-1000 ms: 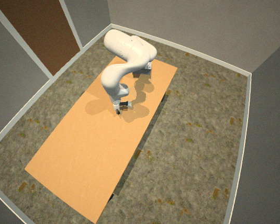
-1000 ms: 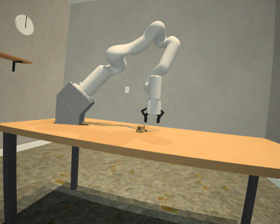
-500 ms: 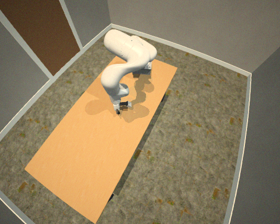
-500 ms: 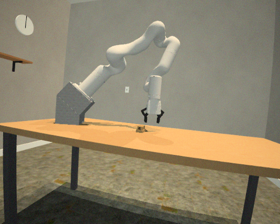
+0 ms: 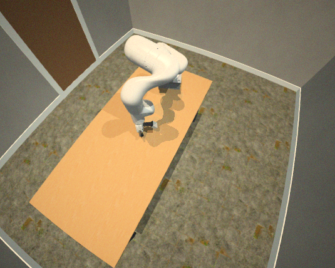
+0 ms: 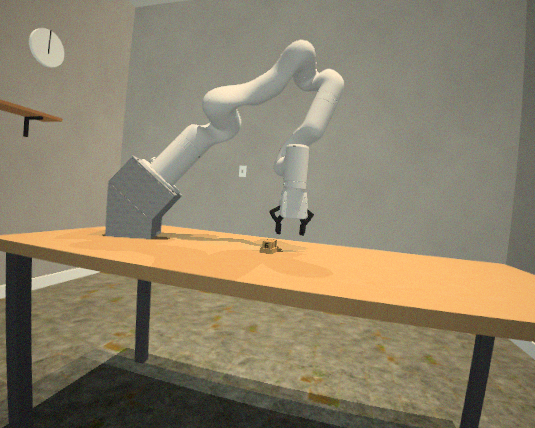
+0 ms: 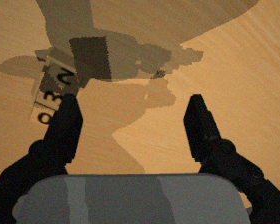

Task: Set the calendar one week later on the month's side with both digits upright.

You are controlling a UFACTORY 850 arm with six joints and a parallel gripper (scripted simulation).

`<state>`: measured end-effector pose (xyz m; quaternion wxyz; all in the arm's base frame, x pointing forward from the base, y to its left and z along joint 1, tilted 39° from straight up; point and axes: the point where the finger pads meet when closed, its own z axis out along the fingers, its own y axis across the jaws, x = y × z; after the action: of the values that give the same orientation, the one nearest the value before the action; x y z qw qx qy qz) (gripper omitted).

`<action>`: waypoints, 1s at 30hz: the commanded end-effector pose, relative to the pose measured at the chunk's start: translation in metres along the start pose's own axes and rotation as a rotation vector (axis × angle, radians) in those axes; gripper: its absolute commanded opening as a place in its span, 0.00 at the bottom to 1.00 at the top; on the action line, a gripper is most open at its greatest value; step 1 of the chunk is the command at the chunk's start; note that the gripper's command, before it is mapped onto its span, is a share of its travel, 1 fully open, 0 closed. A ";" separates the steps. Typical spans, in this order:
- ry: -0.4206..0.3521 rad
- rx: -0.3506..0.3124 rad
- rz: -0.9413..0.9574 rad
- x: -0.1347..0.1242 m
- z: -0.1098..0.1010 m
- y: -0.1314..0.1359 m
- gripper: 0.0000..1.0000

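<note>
The fingers [image 6: 290, 228] point down, spread apart, above the counter [image 6: 382, 270]. Just below them, toward the base [image 6: 132, 210], sits the small calendar [image 6: 269, 247], a 3 showing, untouched.
</note>
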<state>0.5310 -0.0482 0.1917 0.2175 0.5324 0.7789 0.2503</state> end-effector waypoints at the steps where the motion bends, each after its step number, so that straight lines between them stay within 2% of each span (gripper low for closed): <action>1: 0.000 -0.001 0.008 0.000 0.000 0.000 1.00; 5: 0.000 -0.001 0.051 -0.001 0.000 0.000 1.00; 11: 0.000 -0.001 0.262 -0.006 0.000 -0.004 1.00; 16: 0.000 -0.001 0.270 -0.014 0.000 -0.010 1.00; 26: 0.000 -0.001 0.523 -0.019 0.000 -0.015 1.00; 30: 0.000 -0.001 0.525 -0.027 0.000 -0.021 1.00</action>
<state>0.5262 -0.0724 0.1831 0.1589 0.7023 0.6283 0.2945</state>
